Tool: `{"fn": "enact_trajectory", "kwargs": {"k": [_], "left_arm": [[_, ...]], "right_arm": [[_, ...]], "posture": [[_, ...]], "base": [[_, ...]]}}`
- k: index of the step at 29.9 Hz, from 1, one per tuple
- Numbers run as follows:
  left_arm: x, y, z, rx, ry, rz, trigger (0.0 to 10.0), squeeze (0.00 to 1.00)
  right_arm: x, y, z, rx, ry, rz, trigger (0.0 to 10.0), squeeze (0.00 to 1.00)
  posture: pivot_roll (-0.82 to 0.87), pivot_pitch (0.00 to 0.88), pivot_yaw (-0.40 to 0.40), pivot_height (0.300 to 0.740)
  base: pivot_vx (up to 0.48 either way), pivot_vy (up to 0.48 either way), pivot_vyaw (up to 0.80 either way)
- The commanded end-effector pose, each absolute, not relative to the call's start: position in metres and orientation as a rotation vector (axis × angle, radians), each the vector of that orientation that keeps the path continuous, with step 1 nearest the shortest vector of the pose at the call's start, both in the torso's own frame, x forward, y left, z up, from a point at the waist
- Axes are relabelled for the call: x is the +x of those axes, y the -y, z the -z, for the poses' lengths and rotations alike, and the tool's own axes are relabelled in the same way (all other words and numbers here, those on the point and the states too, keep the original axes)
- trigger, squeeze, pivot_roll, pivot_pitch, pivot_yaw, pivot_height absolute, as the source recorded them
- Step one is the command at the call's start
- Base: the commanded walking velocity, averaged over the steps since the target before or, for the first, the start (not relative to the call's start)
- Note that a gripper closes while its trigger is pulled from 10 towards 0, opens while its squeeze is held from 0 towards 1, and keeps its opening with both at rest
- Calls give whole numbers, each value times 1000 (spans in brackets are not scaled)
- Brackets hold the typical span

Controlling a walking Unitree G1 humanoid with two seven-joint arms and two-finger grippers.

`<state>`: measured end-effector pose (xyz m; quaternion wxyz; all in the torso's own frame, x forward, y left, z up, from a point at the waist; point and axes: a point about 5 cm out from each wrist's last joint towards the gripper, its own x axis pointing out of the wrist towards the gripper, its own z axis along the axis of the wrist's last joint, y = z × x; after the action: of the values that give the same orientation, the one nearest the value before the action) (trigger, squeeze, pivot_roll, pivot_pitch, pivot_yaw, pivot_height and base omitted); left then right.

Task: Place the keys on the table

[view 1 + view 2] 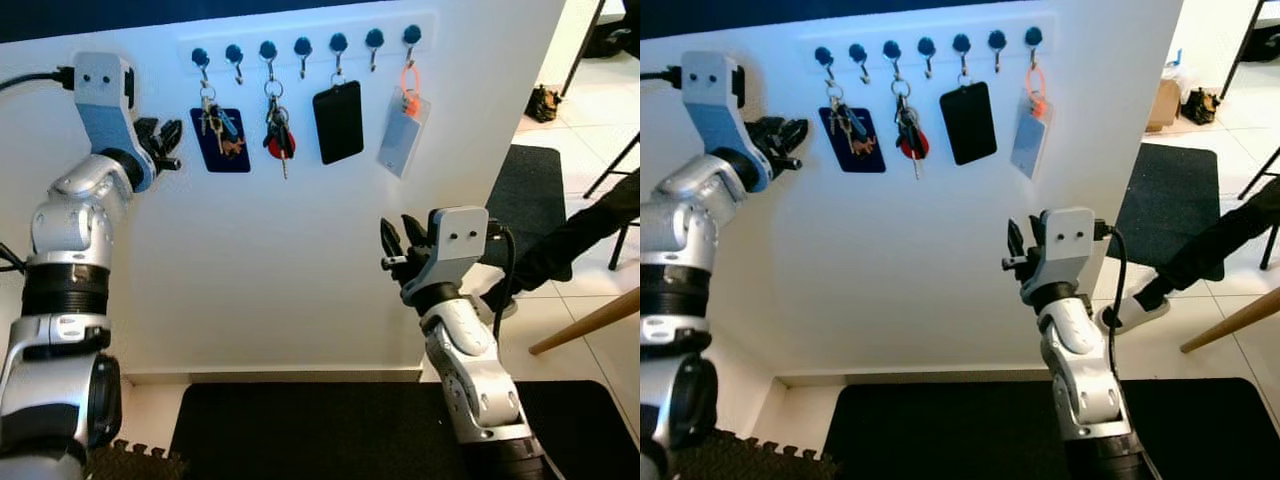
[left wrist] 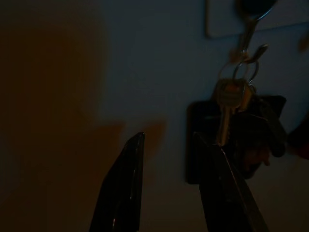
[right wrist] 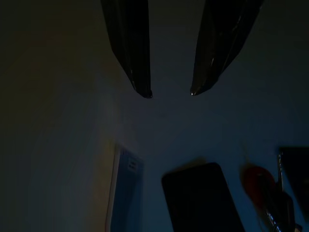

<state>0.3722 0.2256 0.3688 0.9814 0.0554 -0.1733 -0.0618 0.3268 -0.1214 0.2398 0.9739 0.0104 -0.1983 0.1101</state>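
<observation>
A row of hooks (image 1: 303, 48) on a white wall holds two key bunches. One bunch with a dark blue tag (image 1: 220, 135) hangs at the left, and in the left wrist view these keys (image 2: 231, 104) dangle just beyond my fingers. A bunch with a red fob (image 1: 279, 135) hangs beside it. My left gripper (image 1: 165, 140) is raised to the left of the blue-tag keys, open and apart from them. My right gripper (image 1: 400, 250) is lower, below the hooks, open and empty, pointing at the wall.
A black card holder (image 1: 338, 121) and a clear badge on an orange loop (image 1: 404, 130) hang further right. A black mat (image 1: 320, 430) lies at the wall's foot. A person's leg (image 1: 575, 240) and a wooden pole (image 1: 585, 322) are at the right.
</observation>
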Motion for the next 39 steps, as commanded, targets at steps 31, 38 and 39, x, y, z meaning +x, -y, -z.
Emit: {"fn": "enact_trajectory", "kwargs": {"k": [31, 38, 39], "left_arm": [[380, -186, -355, 198, 426, 12, 10000, 0], [392, -177, -353, 199, 420, 19, 10000, 0], [393, -177, -354, 199, 421, 17, 10000, 0]], "right_arm": [[325, 116, -237, 39, 393, -240, 10000, 0], [327, 114, -238, 42, 394, -245, 10000, 0], [327, 114, -238, 42, 394, -245, 10000, 0]], "posture": [[70, 246, 135, 740], [73, 254, 131, 740], [73, 256, 132, 740]], "base": [[0, 0, 0], [0, 0, 0], [0, 0, 0]]}}
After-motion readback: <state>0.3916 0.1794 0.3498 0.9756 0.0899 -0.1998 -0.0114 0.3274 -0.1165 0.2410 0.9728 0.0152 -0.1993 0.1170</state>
